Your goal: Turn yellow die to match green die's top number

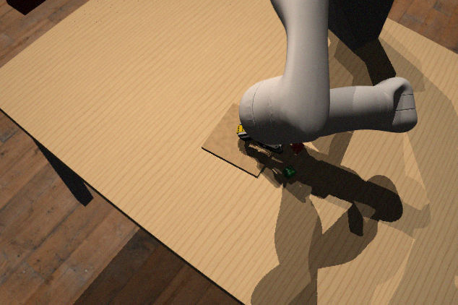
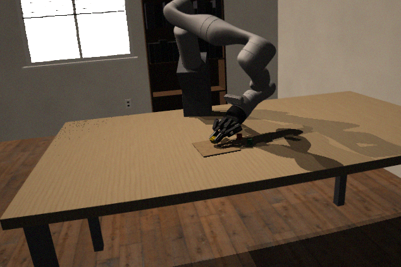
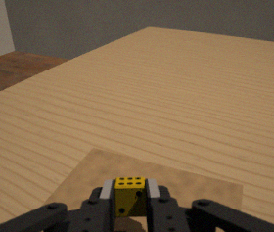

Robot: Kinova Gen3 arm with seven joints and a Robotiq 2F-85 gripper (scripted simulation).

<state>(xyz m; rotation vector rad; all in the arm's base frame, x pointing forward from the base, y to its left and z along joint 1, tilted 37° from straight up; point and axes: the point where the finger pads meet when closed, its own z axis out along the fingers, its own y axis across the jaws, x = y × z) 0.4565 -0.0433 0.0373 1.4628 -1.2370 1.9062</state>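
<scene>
The yellow die (image 3: 130, 194) is showing black pips, six on its upper face; the green die (image 1: 288, 171) and red die (image 1: 297, 147) are sitting dark in shadow; the mat (image 1: 225, 138) is showing plain tan, the bench (image 1: 147, 71) pale striped wood grain, the hand (image 2: 217, 136) black, the arm (image 2: 226, 33) grey

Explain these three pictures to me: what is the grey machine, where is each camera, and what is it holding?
The grey machine is a robot arm mounted on a table. One camera looks down from above, one watches from across the room, and one sits on the wrist looking past the fingers. The gripper is shut on a yellow die, low over a brown mat; whether the die touches it cannot be told. The face toward the wrist camera shows six dots. A red die and a green die lie on the table beside the mat.
</scene>
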